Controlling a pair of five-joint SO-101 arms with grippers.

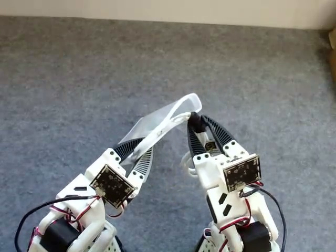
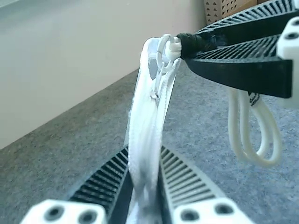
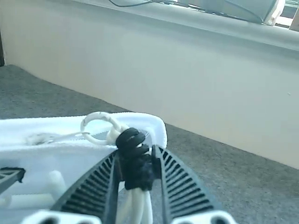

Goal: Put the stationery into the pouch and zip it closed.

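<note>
At centre of the high view: my right pincer, pinched on the black zip-pull knot. Lower left: my left pincer, clamped on the pouch, which is stretched between both above the grey surface.

Pouch white (partly clear); cord black; left end effector, right end effector black-ribbed.

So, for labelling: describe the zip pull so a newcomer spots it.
Over the grey table, a translucent white pouch is held aloft. At its far corner the right gripper clamps a black knotted cord tied to a white ring, the pouch's only dark part.
</note>
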